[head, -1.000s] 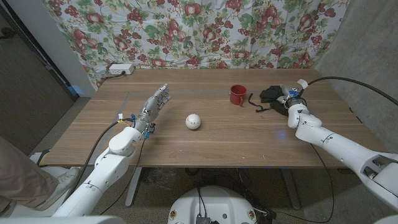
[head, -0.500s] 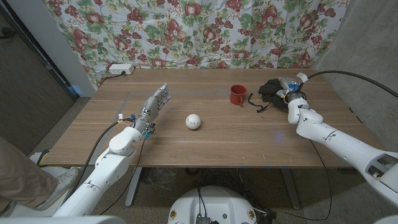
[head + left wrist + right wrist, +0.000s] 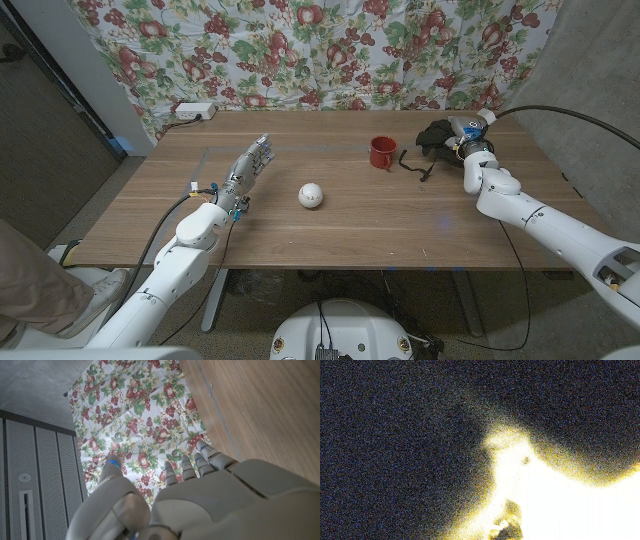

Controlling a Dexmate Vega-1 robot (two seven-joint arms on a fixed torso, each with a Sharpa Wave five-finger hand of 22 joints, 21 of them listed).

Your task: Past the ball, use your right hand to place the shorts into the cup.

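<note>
The black shorts (image 3: 434, 137) hang bunched in my right hand (image 3: 466, 138), which grips them at the table's far right, a little right of the cup. A dark cord (image 3: 416, 166) from the shorts trails down to the wood. The red cup (image 3: 381, 152) stands upright, left of the shorts. Nearer to me, at mid-table, lies the white ball (image 3: 311, 195). My left hand (image 3: 249, 168) holds nothing and stays left of the ball with its fingers stretched out and apart; its palm side shows in the left wrist view. The right wrist view is dark and grainy.
A white power strip (image 3: 192, 111) lies at the far left corner of the table (image 3: 340, 235). A floral cloth (image 3: 320, 45) hangs behind it. A person's leg (image 3: 30, 290) shows at the lower left. A black cable (image 3: 560, 118) arcs over my right arm.
My right hand has moved up and toward the far edge with the shorts, drawing them off the wood while the cord trails. The left hand, ball and cup have not moved.
</note>
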